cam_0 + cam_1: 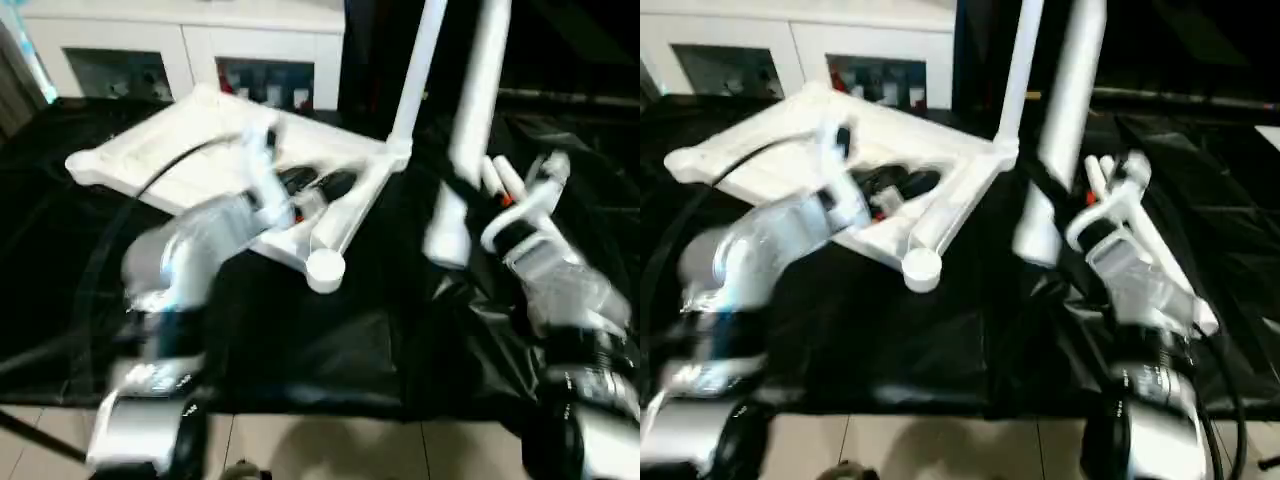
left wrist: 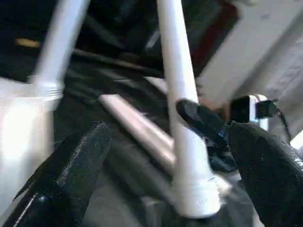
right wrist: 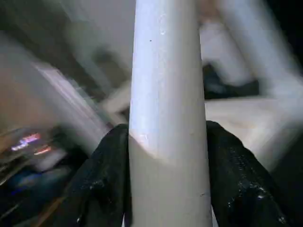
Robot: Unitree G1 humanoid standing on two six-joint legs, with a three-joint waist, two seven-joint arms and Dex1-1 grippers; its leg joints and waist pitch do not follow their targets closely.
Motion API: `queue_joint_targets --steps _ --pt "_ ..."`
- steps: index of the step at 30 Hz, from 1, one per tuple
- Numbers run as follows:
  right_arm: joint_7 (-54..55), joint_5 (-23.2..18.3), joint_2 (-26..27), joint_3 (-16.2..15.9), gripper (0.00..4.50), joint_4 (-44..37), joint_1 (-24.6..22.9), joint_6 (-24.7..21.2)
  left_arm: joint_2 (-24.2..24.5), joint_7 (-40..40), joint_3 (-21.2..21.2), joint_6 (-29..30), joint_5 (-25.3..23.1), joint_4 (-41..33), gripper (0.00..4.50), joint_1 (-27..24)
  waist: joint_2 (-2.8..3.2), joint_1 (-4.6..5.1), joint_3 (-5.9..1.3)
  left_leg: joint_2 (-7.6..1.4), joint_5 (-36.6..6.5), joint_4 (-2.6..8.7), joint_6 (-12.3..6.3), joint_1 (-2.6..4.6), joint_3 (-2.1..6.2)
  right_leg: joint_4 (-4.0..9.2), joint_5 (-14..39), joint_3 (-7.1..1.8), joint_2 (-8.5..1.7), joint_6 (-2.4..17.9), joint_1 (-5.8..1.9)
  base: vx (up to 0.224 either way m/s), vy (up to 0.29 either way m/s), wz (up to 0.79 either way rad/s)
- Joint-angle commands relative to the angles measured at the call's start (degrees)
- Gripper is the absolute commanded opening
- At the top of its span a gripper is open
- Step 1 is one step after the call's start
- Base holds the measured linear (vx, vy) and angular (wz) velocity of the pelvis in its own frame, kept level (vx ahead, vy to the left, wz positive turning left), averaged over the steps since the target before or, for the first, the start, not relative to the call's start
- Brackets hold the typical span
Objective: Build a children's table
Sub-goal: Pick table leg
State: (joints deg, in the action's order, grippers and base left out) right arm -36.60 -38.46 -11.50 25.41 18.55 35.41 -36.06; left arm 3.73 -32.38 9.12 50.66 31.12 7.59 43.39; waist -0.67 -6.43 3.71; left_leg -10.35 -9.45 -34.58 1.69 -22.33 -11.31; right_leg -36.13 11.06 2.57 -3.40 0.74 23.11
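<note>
My right gripper (image 3: 168, 189) is clamped on a loose white leg (image 1: 470, 130) of the children's table, one black finger pressed to each side of the tube. I hold the leg nearly upright, its thick threaded end (image 1: 446, 245) lowest and hanging just above the black-draped surface (image 1: 330, 340), its thin end running out past the top of the head views.

My left gripper (image 2: 156, 137) stands wide, with nothing between its fingers (image 2: 71, 175). In the head views it hovers over the white tabletop (image 1: 170, 150), which lies upside down on the surface, ribbed underside up. From the left wrist camera, the held leg stands just beyond my spread fingertips, and my right gripper's black finger (image 2: 203, 120) shows against it.

A second leg (image 1: 418, 70) already stands in the tabletop's far right corner socket (image 1: 395, 150), rising out of the top of the picture. Other white legs lie flat on the surface to the tabletop's right.

Behind the surface is a white cabinet (image 1: 200, 50) with open compartments (image 1: 265, 85); small items sit in them, too blurred to tell what they are.
</note>
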Motion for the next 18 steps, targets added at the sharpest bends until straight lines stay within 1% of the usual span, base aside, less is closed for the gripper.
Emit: queue_joint_targets --steps 1,2,3,5,6,7,9,11,12,13,14,15,16,18 --pt "-4.7 -4.06 -0.73 -2.61 1.84 -5.48 -2.1 -3.34 -0.15 -0.95 -0.23 1.96 0.41 0.51 4.5 1.06 -0.95 -0.28 -4.44 -2.22 -6.02 3.08 -4.32 1.08 1.1 4.49 7.47 -2.14 -4.39 12.54 -3.27 0.0 0.0 0.0" --pt "-6.92 -4.68 -1.43 -5.02 1.84 -7.97 -3.38 -4.67 -0.68 -1.09 -0.35 2.52 0.79 0.46 4.5 1.68 -0.9 -0.46 -4.44 -2.3 -6.57 3.13 -3.88 1.25 1.13 4.71 9.0 -2.17 -4.5 11.95 -3.23 0.0 0.0 0.0" --pt "-8.13 -4.83 -1.8 -6.59 1.84 -9.34 -4.13 -5.3 -0.96 -1.16 -0.29 2.88 1.09 0.43 4.5 2.03 -1.51 -0.5 -4.44 -2.41 -7.04 3.19 -3.09 1.33 1.11 4.88 11.0 -2.16 -4.55 11.06 -3.25 0.0 0.0 0.0" --pt "-9.87 -5.26 -1.79 -8.76 1.83 -12.39 -5.75 -6.61 -1.38 -0.22 0.19 4.14 2.62 0.04 4.5 2.64 -1.0 -0.59 -4.4 -2.49 -6.99 3.36 -2.12 1.21 1.34 4.92 12.61 -2.15 -4.65 10.28 -3.12 0.0 0.0 0.0" --pt "-9.87 -5.26 -1.79 -8.76 1.83 -12.39 -5.75 -6.61 -1.38 -0.22 0.19 4.14 2.62 0.04 4.5 2.64 -1.1 -0.57 -4.42 -2.53 -7.24 3.38 -1.59 1.3 1.37 4.95 12.74 -2.16 -4.62 10.11 -2.97 0.0 0.0 0.0" --pt "-10.58 -5.35 -1.69 -9.88 1.83 -14.01 -6.42 -7.53 -1.52 0.72 0.43 4.69 3.27 -0.11 4.5 2.99 -1.08 -0.56 -4.4 -2.54 -7.55 3.47 -1.14 1.28 1.43 4.94 12.95 -2.12 -4.65 10.19 -2.89 0.0 0.0 0.0" --pt "-11.16 -4.99 -1.72 -11.29 1.83 -15.28 -6.89 -8.16 -1.75 1.39 1.05 5.38 4.66 -0.2 4.5 3.2 -1.08 -0.54 -4.28 -2.49 -8.01 3.53 -0.83 1.26 1.44 5.05 12.96 -2.18 -4.62 10.04 -2.84 0.0 0.0 0.0" --pt "-11.49 -3.2 -2.37 -13.86 1.83 -16.0 -7.36 -7.71 -1.77 1.13 1.13 5.78 5.48 -0.72 4.5 3.03 -1.19 -0.57 -4.25 -2.41 -7.77 3.52 -0.61 1.11 1.45 5.05 13.14 -2.2 -4.73 9.77 -2.93 0.0 0.0 0.0" --pt "-11.55 -2.48 -2.53 -14.89 1.83 -16.31 -7.68 -7.25 -1.7 0.97 1.07 5.88 5.47 -0.99 4.5 2.82 -1.23 -0.66 -4.29 -2.44 -7.62 3.48 -0.43 1.18 1.44 5.05 13.37 -2.25 -4.79 9.4 -2.89 0.0 0.0 0.0" --pt "-11.94 -2.27 -2.7 -15.86 1.83 -16.69 -8.09 -7.31 -1.89 1.1 1.34 6.0 5.66 -1.23 4.5 2.66 -1.33 -0.67 -4.24 -2.39 -7.51 3.52 -0.48 1.08 1.42 5.11 13.34 -2.28 -4.72 9.01 -2.92 0.0 0.0 0.0" --pt "-12.27 -1.88 -2.95 -17.31 1.83 -16.99 -8.6 -7.16 -2.2 1.27 1.96 6.43 6.02 -1.44 4.5 2.5 -1.93 -0.6 -4.26 -2.47 -7.31 3.57 -0.57 1.06 1.39 5.1 13.2 -2.26 -4.75 8.87 -2.99 0.0 0.0 0.0" --pt "-12.45 -1.53 -3.02 -17.96 1.83 -16.86 -8.74 -6.98 -2.33 1.38 2.05 6.52 6.0 -1.49 4.5 2.35 -1.24 -0.77 -4.32 -2.49 -6.88 3.52 -0.58 1.11 1.51 4.95 12.63 -2.26 -4.82 9.06 -2.87 0.0 0.0 0.0" --pt "-12.47 -1.43 -3.05 -18.17 1.83 -16.9 -8.81 -6.95 -2.34 1.44 2.05 6.59 6.04 -1.53 4.5 2.3 -1.18 -0.7 -4.34 -2.47 -7.0 3.49 -0.58 1.1 1.49 5.0 12.1 -2.28 -4.78 9.18 -2.83 0.0 0.0 0.0" --pt "-11.66 0.23 -3.05 -19.57 1.83 -17.05 -8.65 -6.4 -2.11 2.06 1.84 6.7 6.16 -1.52 4.5 2.35 -1.37 -0.68 -4.32 -2.51 -6.89 3.55 -0.51 1.06 1.53 4.92 11.42 -2.25 -4.76 9.34 -2.85 0.0 0.0 0.0"
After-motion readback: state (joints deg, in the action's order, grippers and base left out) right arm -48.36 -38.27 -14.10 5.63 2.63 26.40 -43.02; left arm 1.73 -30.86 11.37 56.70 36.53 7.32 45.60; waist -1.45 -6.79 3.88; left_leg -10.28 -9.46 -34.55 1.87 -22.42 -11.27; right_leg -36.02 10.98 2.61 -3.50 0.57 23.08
